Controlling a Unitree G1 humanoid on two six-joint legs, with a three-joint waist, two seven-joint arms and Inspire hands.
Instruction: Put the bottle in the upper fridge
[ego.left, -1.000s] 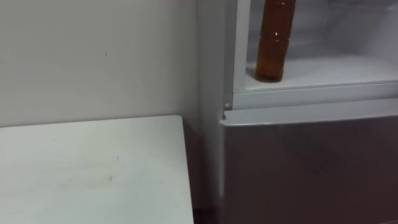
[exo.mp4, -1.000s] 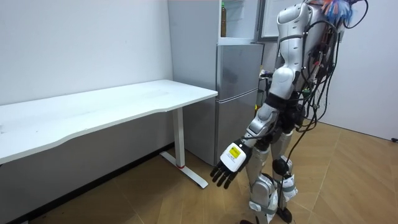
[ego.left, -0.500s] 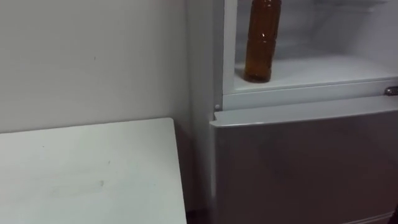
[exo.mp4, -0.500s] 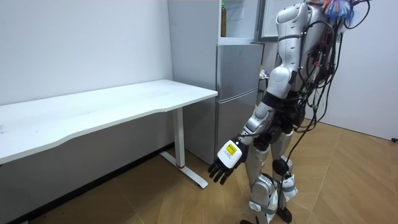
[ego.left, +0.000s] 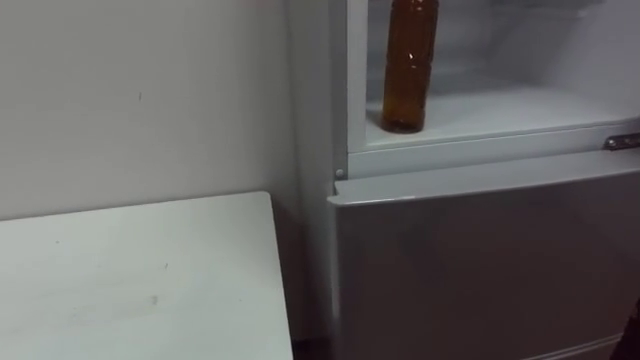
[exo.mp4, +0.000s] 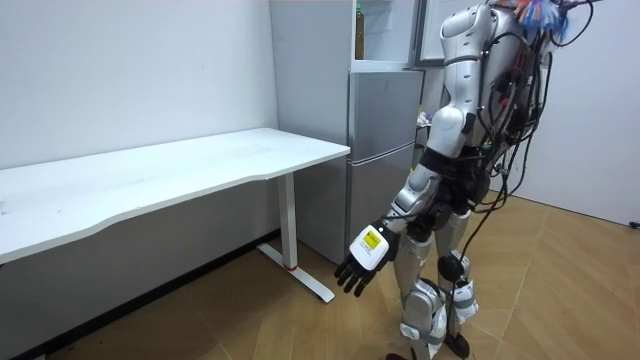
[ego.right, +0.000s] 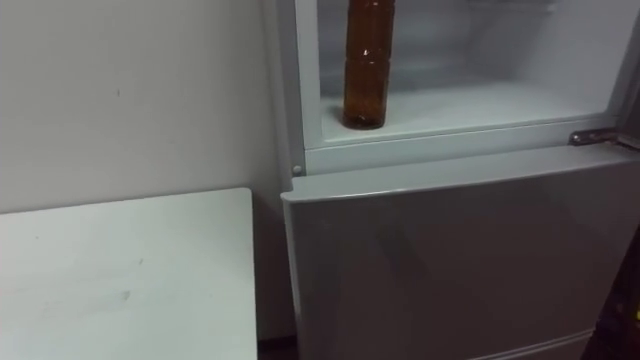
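- The amber bottle (ego.left: 406, 70) stood upright on the white floor of the upper fridge compartment (ego.left: 520, 108). It was at the compartment's left front corner, just behind the front lip, and no hand was on it.
- Its base rested flat on the shelf, and its top ran out of the eye views.
- The upper compartment was open to the robot, while the grey lower fridge door (ego.left: 480, 270) beneath it was closed.
- A small metal hinge piece (ego.left: 621, 142) sat at the right end of the ledge between the two compartments.
- In the room view the robot stood upright on the wooden floor (exo.mp4: 570, 290), in front of the fridge and facing it.
- Its left arm, the one nearer the room camera, hung down and slightly away from the body, reaching out from the fridge front.
- The left hand (exo.mp4: 363, 262) hung low, about level with the robot's knees and well below the lower door's top edge. The back of the hand faced the camera.
- Its fingers pointed down, loosely spread and relaxed, and they were holding nothing.
- I could not tell the state of the right hand.
- A white table (ego.left: 130, 280) stood to the left of the fridge, its near corner just beside the fridge's side.
- A plain pale wall (ego.left: 140, 100) rose behind the table, to the left of the fridge.
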